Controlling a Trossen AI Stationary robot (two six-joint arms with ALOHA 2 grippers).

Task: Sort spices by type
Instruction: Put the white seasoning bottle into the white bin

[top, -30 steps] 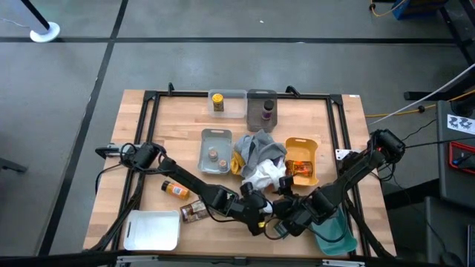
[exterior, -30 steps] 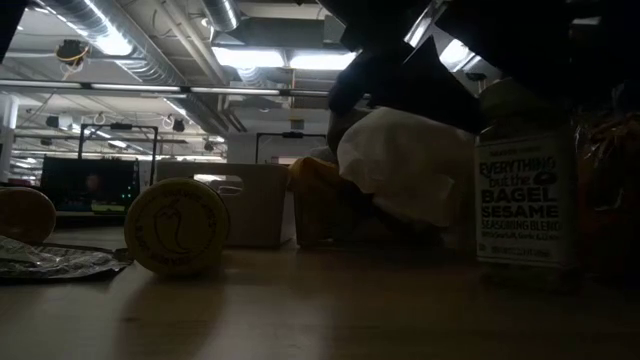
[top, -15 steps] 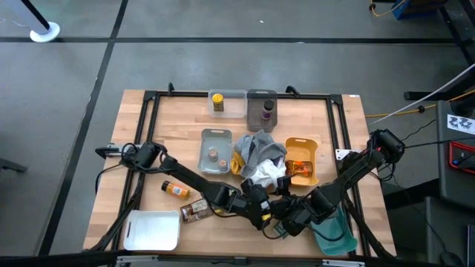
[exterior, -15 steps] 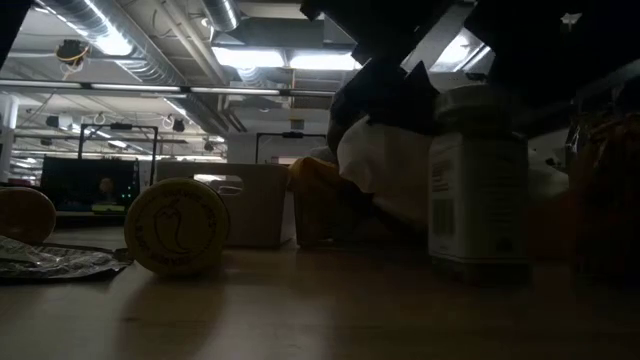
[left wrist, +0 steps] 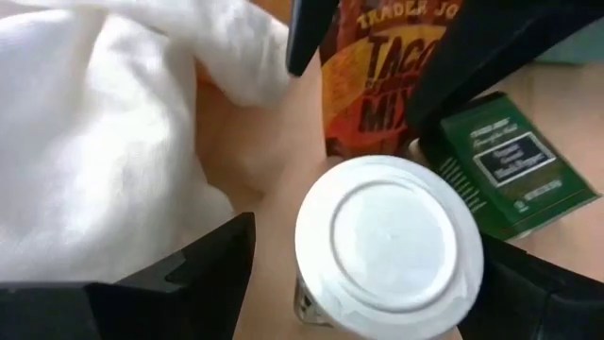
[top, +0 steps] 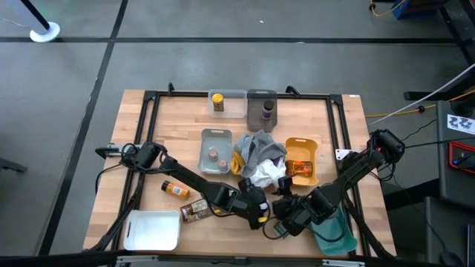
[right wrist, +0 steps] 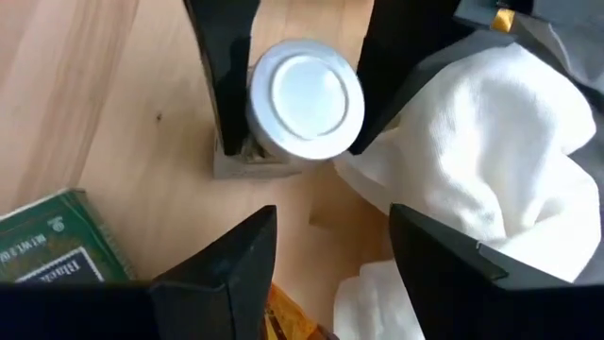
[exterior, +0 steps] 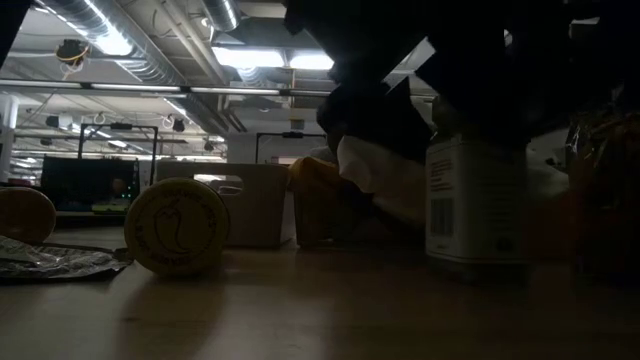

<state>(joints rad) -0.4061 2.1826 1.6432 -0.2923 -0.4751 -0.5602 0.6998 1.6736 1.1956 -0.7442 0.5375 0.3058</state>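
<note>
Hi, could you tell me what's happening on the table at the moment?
The robot is sorting spices. Near the front edge of the table, the left claw stands open around an upright white-lidded jar, a finger on each side. The right claw hovers open close by, holding nothing. A white cloth, a taco mix packet and a green tin lie beside the jar. Farther back, trays hold a yellow jar and a dark jar.

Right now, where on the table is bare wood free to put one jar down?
Bare wood lies left of the grey tray, above the orange bottle. It is crowded by the cloths, where the left gripper and right gripper flank the white-lidded jar.
</note>
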